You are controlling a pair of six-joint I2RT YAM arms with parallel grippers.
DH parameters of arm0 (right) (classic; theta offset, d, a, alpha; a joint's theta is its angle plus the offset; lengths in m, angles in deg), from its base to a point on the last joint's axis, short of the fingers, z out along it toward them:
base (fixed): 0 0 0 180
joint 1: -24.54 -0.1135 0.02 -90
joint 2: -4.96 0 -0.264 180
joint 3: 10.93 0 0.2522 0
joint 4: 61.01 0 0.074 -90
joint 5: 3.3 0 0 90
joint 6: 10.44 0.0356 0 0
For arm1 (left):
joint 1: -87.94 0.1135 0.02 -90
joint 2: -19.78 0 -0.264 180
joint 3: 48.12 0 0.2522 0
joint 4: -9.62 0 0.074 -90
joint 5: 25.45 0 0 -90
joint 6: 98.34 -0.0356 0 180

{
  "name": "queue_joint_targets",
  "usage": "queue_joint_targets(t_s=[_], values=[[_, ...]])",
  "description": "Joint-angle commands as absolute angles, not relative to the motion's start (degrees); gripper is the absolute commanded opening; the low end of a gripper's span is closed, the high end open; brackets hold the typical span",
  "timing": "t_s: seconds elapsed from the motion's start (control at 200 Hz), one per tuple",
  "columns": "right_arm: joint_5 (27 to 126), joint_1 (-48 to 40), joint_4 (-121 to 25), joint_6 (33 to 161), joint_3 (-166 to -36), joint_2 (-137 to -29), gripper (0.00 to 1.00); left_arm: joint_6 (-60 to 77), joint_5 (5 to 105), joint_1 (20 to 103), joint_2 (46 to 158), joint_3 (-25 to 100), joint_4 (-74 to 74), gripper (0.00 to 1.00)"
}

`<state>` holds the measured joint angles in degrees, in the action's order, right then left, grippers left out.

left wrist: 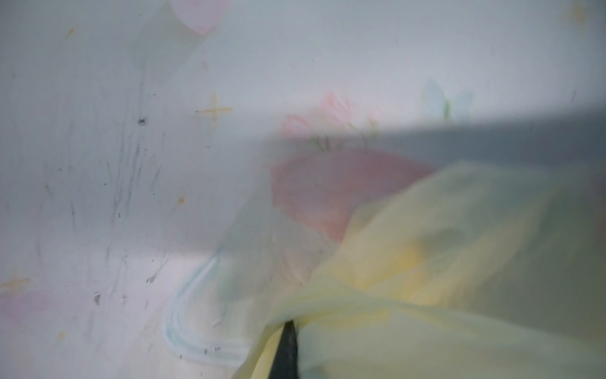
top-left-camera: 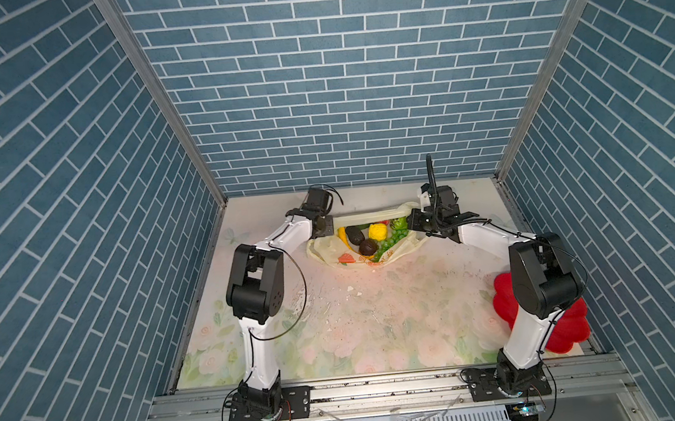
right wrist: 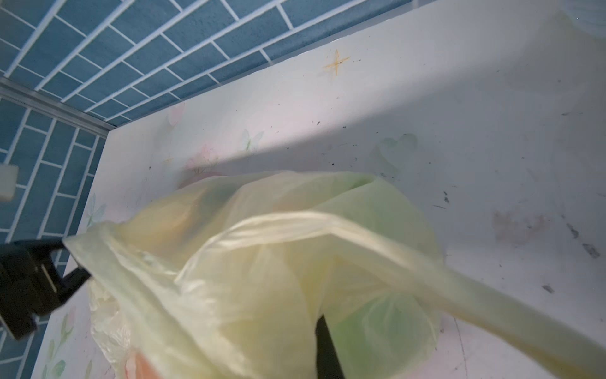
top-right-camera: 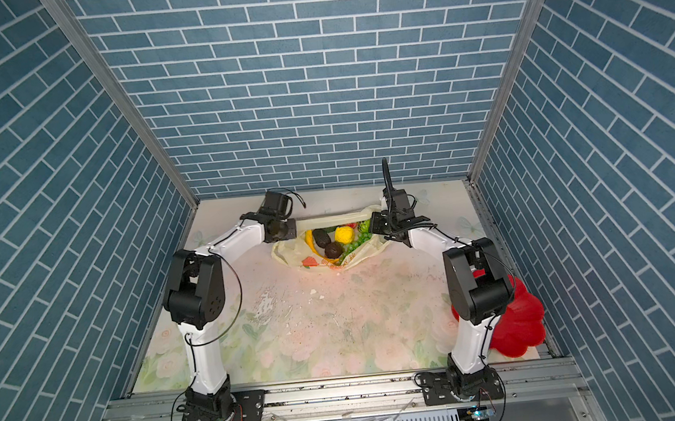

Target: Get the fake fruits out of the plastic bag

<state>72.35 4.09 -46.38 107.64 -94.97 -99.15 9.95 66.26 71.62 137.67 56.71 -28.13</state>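
Where stretched open at the flower-printed counter's (top-left-camera: 379, 320) far end, find the thin pale-yellow translucent plastic bag (top-left-camera: 327, 252), left jaws clamped on one rim, right jaws on the opposite. See small plastic fake fruits (top-left-camera: 377, 231), yellow, green and dark brown, inside it.

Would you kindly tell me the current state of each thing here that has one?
plastic bag: mouth stretched open, held at both ends.
fake fruits: those in view lie inside the bag.
left gripper: shut on the bag's edge.
right gripper: shut on the bag's other end.
red plate: lying flat, partly hidden by the right arm.
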Motion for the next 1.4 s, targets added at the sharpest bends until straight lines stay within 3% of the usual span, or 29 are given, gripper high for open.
queue_joint_targets(t_s=[0.0, 0.315, 0.43, 0.56, 0.69, 0.9, 0.975, 1.09, 1.195, 1.295, 1.395], values=[[72.6, 4.9, -45.5, 106.4, -95.5, -99.2, 0.0, 15.2, 59.8, 73.4, 138.9, 58.3, -29.9, 0.0], [70.6, 4.9, -41.5, 104.9, -101.5, -103.3, 0.0, 15.4, 56.0, 73.4, 137.8, 56.3, -33.1, 0.0], [76.1, 4.8, -37.1, 103.5, -102.8, -102.9, 0.31, 16.3, 55.0, 73.4, 136.9, 54.4, -31.2, 0.0], [84.1, 4.3, -32.2, 102.0, -102.6, -99.2, 0.53, 16.9, 54.0, 71.9, 137.1, 55.4, -31.0, 0.0], [90.4, 2.1, -27.4, 101.2, -102.0, -96.1, 0.62, 18.5, 54.6, 70.9, 137.3, 56.3, -31.0, 0.0], [91.6, -1.8, -27.0, 102.7, -100.9, -96.9, 0.67, 20.9, 54.9, 70.5, 139.9, 59.5, -32.2, 0.0], [91.2, -2.0, -26.9, 102.9, -101.5, -98.3, 0.62, 21.2, 55.9, 70.3, 140.8, 61.3, -33.1, 0.0], [94.0, -1.4, -26.6, 102.8, -100.7, -98.3, 0.48, 21.6, 58.5, 70.4, 142.7, 65.5, -35.8, 0.0], [92.8, 1.2, -28.0, 103.3, -98.3, -97.3, 0.23, 21.8, 59.4, 71.1, 146.3, 71.6, -38.9, 0.01], [88.3, 3.2, -30.7, 103.4, -96.2, -96.3, 0.06, 21.3, 59.2, 71.2, 151.0, 79.6, -44.8, 0.15], [85.2, 2.9, -32.1, 102.9, -96.0, -96.0, 0.0, 19.9, 60.0, 70.0, 150.5, 81.6, -46.9, 0.41]])
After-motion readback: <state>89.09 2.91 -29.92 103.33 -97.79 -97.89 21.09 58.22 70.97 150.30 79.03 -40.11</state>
